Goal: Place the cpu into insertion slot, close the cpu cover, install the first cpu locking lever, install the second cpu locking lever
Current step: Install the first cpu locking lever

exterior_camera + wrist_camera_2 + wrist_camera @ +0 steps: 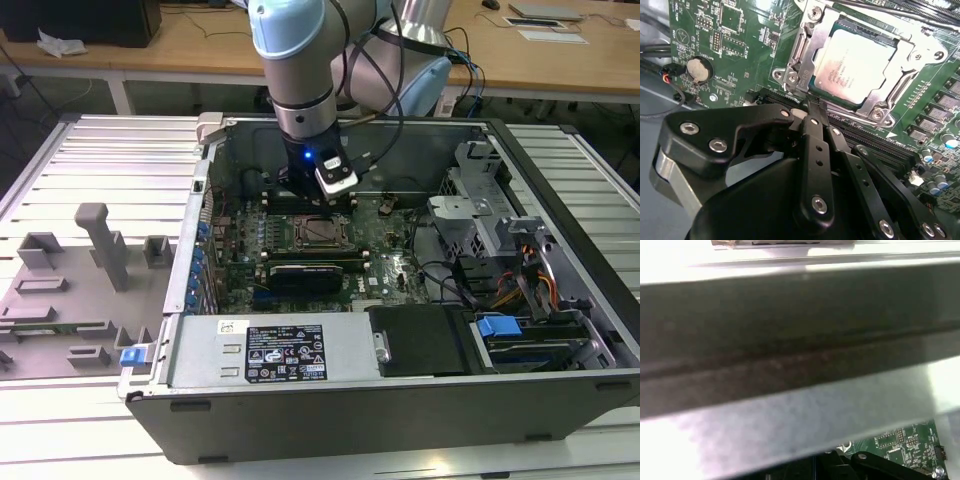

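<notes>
The black metal pincer (pixel 802 111) hangs with its tip close to the near edge of the thin silvery steel cpu cover (pixel 802 50). The pincer is together. The cover lies flat just beyond the tip, probably to hold down the square silver-grey cpu (pixel 850 62) seated in the insertion slot hidden beneath. There is one cover and one chip. Farther off spreads the green circuit board (pixel 735 30).

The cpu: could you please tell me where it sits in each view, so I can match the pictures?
Exterior view: the cpu lies on the green board inside the open case.
Second wrist view: the cpu sits framed by the cpu cover.
First wrist view: a corner of the green board.
Shared landmark: the green board.
</notes>
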Controlling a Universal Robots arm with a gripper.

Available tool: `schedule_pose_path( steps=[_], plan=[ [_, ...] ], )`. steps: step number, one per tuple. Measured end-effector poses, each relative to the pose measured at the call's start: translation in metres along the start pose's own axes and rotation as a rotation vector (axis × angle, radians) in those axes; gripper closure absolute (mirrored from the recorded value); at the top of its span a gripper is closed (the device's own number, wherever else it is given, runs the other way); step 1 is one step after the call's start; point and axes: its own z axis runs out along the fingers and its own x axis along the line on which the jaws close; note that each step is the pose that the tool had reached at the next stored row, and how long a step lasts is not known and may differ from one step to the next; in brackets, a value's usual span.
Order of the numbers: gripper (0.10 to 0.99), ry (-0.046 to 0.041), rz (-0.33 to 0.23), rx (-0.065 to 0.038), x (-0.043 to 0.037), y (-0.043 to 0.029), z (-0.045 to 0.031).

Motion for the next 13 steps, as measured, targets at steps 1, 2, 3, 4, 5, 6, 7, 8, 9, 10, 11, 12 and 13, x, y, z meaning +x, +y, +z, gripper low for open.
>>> schedule_pose_path(
  steps=[1, 2, 3, 4, 5, 6, 7, 8, 9, 10, 11, 12, 13],
  plan=[
    [0.98, -0.0001, 0.0, 0.0, 0.0, 0.0, 0.0001],
    [0.98, -0.0002, 0.0, 0.0, 0.0, 0.0001, 0.0002],
    [0.98, -0.0003, 0.0, 0.0, 0.0, 0.0001, 0.0002],
    [0.98, -0.0003, 0.0, 0.0, 0.0, 0.0001, 0.0002],
    [0.98, -0.0003, 0.0, 0.0, 0.0, 0.0001, 0.0],
    [0.98, -0.0006, 0.0, 0.0, -0.0002, 0.0002, -0.0006],
    [0.98, -0.0004, 0.0, 0.0, -0.0004, 0.0003, -0.0014],
    [0.98, -0.0002, 0.0, 0.0, -0.0005, 0.0005, -0.0025],
    [0.98, -0.0003, 0.0, 0.0, -0.0008, 0.0007, -0.0037],
    [0.98, -0.0002, 0.0, 0.0, -0.0011, 0.0009, -0.005],
    [0.98, -0.0003, 0.0, 0.0, -0.0012, 0.001, -0.0059],
    [0.98, -0.0004, 0.0, 0.0, -0.0012, 0.0011, -0.0059],
    [0.98, -0.0003, 0.001, 0.0, -0.0009, 0.0024, -0.0058]
  ],
)
